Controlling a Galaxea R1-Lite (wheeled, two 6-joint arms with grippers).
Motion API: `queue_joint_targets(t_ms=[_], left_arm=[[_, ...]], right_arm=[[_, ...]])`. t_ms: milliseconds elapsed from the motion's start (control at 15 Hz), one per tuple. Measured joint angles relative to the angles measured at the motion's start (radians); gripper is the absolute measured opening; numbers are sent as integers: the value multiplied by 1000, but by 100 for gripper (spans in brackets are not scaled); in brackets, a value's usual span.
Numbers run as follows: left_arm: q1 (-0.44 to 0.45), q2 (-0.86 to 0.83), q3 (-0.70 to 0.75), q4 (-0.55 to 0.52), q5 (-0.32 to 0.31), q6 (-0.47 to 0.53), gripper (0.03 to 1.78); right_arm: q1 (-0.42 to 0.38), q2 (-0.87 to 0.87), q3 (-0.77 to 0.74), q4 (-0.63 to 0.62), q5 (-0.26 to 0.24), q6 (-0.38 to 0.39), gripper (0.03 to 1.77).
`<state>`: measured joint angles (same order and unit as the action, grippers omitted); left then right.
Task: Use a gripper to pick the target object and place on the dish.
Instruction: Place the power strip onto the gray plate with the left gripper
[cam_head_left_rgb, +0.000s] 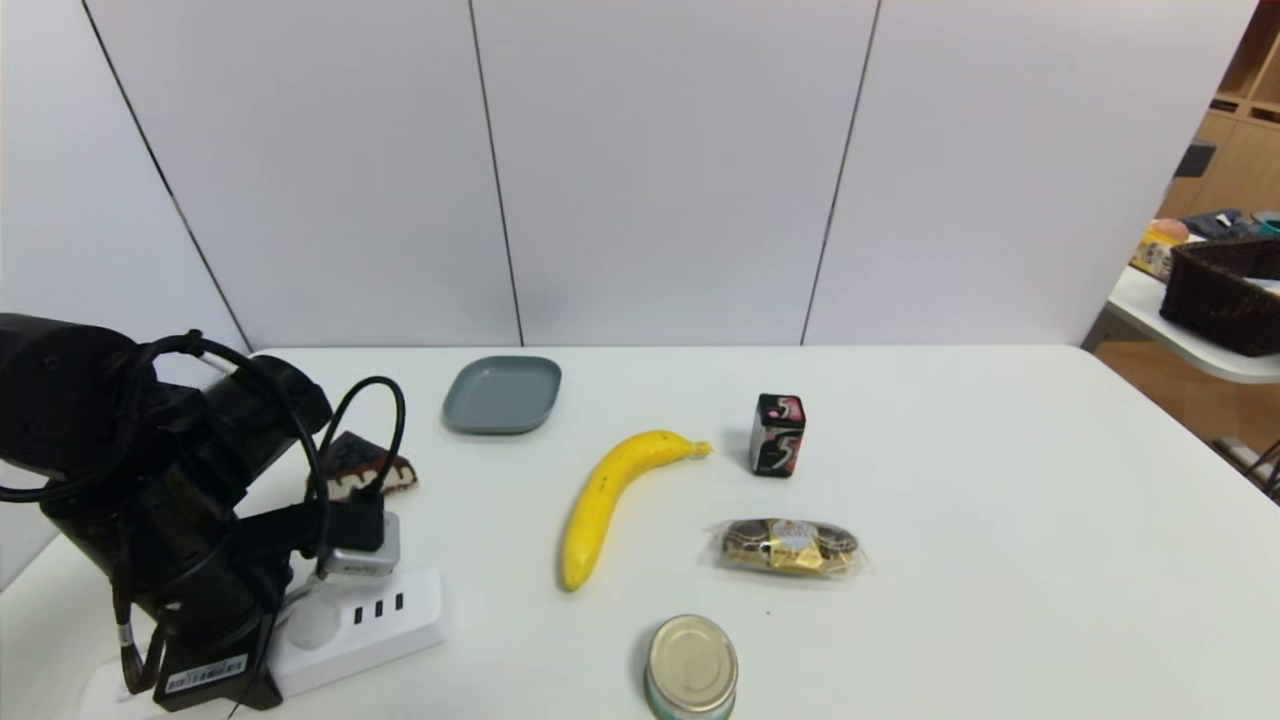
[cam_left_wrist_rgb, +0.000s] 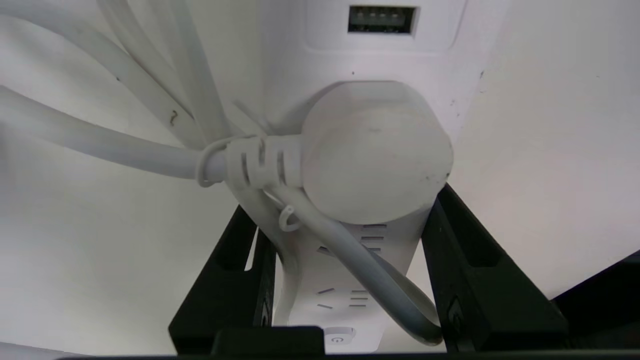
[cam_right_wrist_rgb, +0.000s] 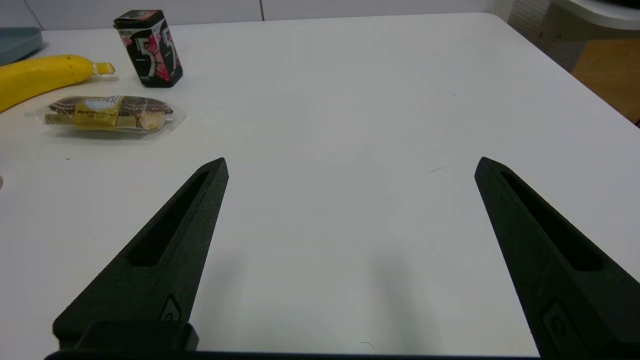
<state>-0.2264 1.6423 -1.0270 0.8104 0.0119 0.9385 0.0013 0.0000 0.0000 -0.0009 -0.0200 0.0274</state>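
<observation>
the broad white table (cam_head_left_rgb: 950, 520) is spread with loose items, and the work is confined to its near left corner. there the long white rectangular power strip (cam_head_left_rgb: 375, 615), the longest thing on the surface, is lain flat with its looped white cord (cam_left_wrist_rgb: 100, 145) and round white plug (cam_left_wrist_rgb: 375, 155) gathered on top of it, probably so the whole bundle can be taken in one grasp. it is straddled across its narrow width by the left gripper (cam_left_wrist_rgb: 350, 280), the black claw on the black arm, pointed straight down; the fingers are pressed against the strip's two long sides, so the strip is pinched between them. whether it has left the table cannot be told.

the small flat grey-blue squarish dish (cam_head_left_rgb: 502, 394) is set far of the strip and a little to the right, well apart from it, bare and ready to receive; a carry over the dark cake slice (cam_head_left_rgb: 362, 468) is judged to be needed.

the right gripper (cam_right_wrist_rgb: 350, 165) is parked at the near right with its fingers spread wide over bare table, holding nothing.
</observation>
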Motion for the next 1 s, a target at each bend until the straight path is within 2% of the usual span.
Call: queue_joint_targets(t_ms=[467, 667, 1000], left_arm=[[0, -120, -26, -2, -45, -57, 86], [1, -125, -129, 3, -47, -60, 86], [1, -59, -390, 4, -50, -73, 86]], right_arm=[[0, 0, 0, 0, 0, 0, 171], [0, 0, 0, 0, 0, 0, 171], [0, 0, 0, 0, 0, 0, 171]])
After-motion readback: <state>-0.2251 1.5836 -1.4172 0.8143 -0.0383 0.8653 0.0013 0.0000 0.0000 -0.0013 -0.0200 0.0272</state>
